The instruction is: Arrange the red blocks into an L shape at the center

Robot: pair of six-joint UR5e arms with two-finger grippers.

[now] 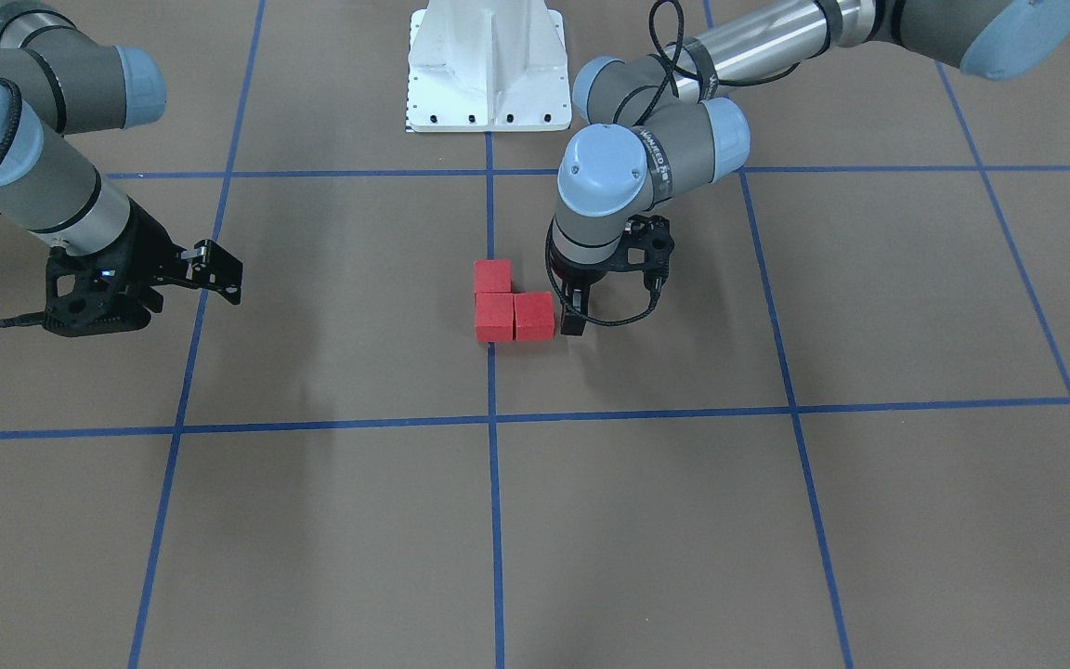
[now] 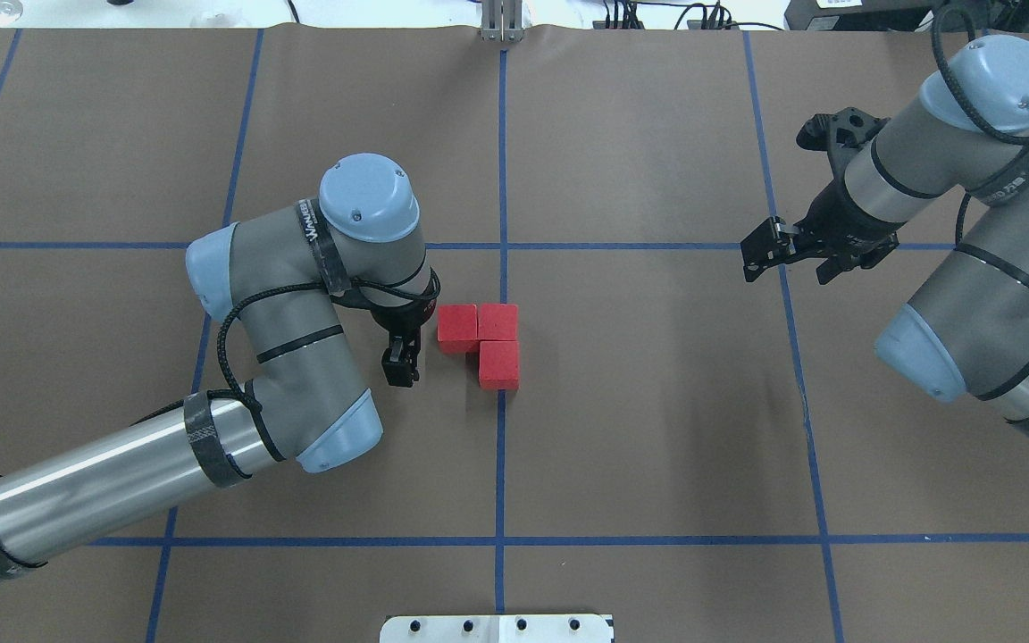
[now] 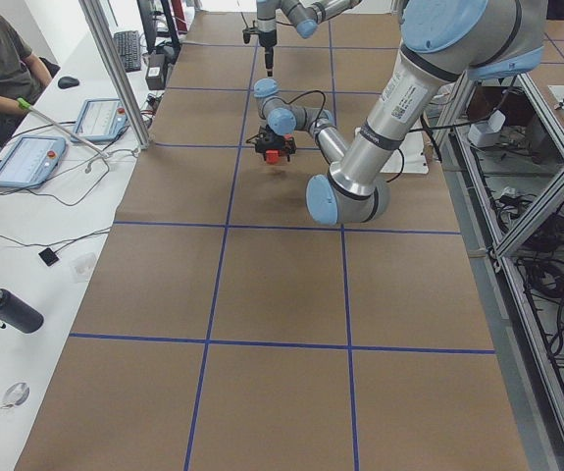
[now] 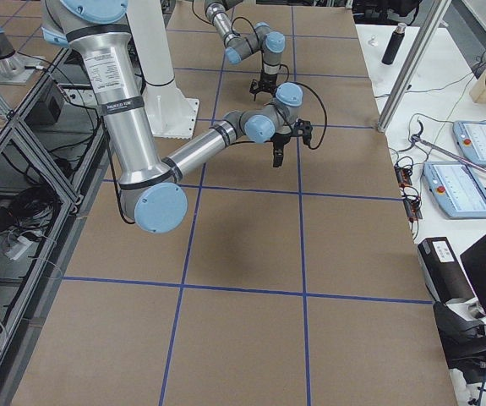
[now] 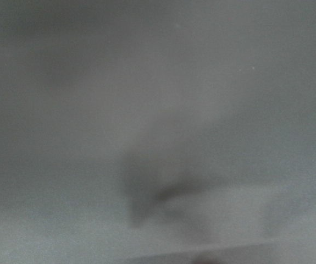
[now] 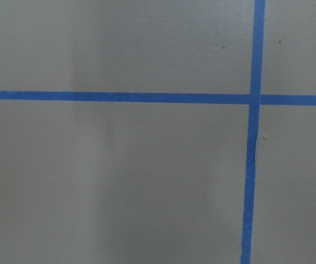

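- The red blocks (image 1: 495, 316) sit on the desk (image 1: 646, 520) at its middle, right on the central blue tape line (image 1: 495, 483). All three touch: two in a row, the third set against the side of one end block.
- That already reads as an L, so I judge the forming step done and the step in hand to be pulling clear.
- My left gripper (image 1: 575, 311) points straight down, just beside the free end of the row, low over the desk. It carries no block, since all three lie flat on the desk.
- Its fingers are spread, though the wrist hides most of them from above, and the left wrist view is only a grey blur.
- My right gripper (image 1: 219, 269) hangs well apart from the blocks, off to my right, pointing nearly straight down, with its fingers apart and nothing between them. Its wrist view shows only bare desk and crossing tape.
- The next move calls for lifting the left gripper straight up before any sideways travel. A fingertip this near the end block could drag it and break the L.
- If the seams need squaring, only a light nudge against the end block is wanted.
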